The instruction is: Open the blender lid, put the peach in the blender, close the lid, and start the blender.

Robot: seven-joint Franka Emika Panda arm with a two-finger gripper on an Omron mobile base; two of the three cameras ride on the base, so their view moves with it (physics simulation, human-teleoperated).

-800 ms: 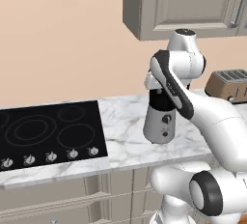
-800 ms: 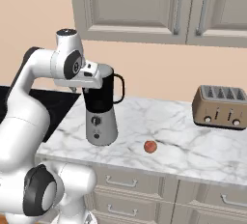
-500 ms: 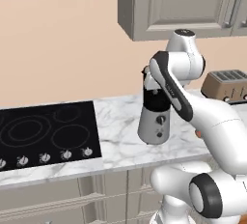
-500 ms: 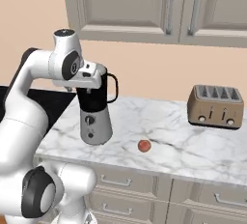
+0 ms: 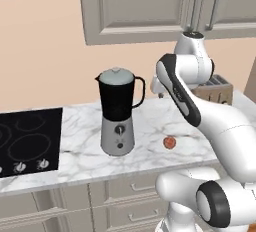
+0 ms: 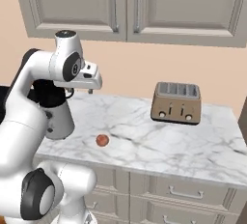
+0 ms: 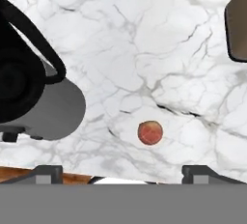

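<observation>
Left base view: the blender (image 5: 117, 117) stands upright on the marble worktop (image 5: 80, 156), just right of the black hob (image 5: 27, 143). Its lid (image 5: 116, 76) sits on the jar's mouth, closed. The peach (image 5: 169, 142) lies on the worktop to the blender's right, near the front edge, apart from the blender. The white arm rises at the right, and its hand hangs above the worktop behind the peach; one fingertip shows just below the hand, the other is hidden by the arm here. A toaster (image 5: 215, 89) shows partly behind the arm.

Right base view: the peach (image 6: 102, 140) rests on the worktop (image 6: 159, 141), between the blender (image 6: 55, 114) at the left and the toaster (image 6: 176, 103) well off to the right. The blender is partly hidden behind the arm. The hand is held high above the worktop, above and slightly behind the peach, touching nothing; I cannot make out the fingers here.

Hand view: the fingers (image 7: 116, 172) are spread wide, one tip (image 7: 46, 173) at the lower left and one at the lower right, with nothing between them. The peach (image 7: 150, 133) lies on the marble below, between the two tips and nearer the right one, well clear of both. The blender (image 7: 34, 97) lies at the left edge, the toaster's corner (image 7: 237, 30) at the upper right.

No writing or brand can be read on anything.
</observation>
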